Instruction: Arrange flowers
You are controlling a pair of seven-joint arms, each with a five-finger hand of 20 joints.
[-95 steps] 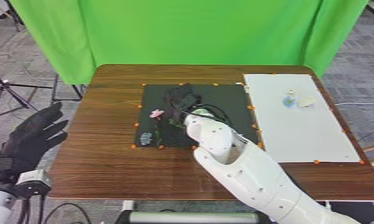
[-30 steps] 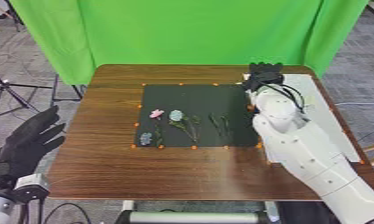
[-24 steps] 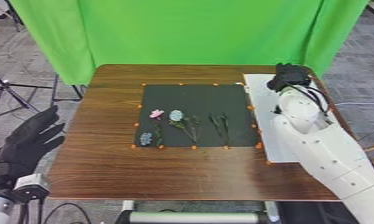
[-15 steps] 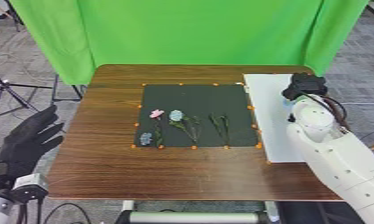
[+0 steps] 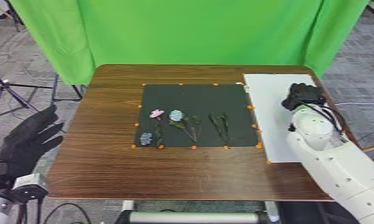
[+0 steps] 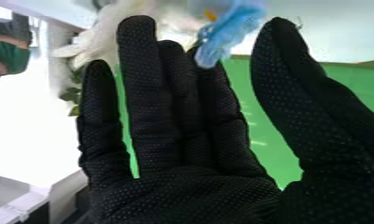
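- Green cloth (image 5: 201, 37) hangs beyond the brown table (image 5: 95, 170), on which lies a dark mat (image 5: 188, 97), edged with orange dots.
- Right of the mat, a long white sheet (image 5: 274, 127) runs alongside it.
- Near the mat's left edge lies a pink flower (image 5: 157, 114); at its near left corner, a small blue-grey flower (image 5: 146, 139).
- Around the mat's middle is a pale blue flower (image 5: 175, 115) with a leafy stem, and toward its right side are slim green sprigs (image 5: 224, 125).
- Well right of the mat, the right hand (image 5: 305, 96) is over the white sheet. In the right wrist view, the right hand (image 6: 166, 197) has its fingers straight and its thumb wide apart. By the fingertips are a bright blue flower (image 6: 226, 37) and a white flower (image 6: 121, 25); whether they touch the glove, I can't tell.
- Well left of the mat, the left hand (image 5: 22, 145) has straight, spread fingers.
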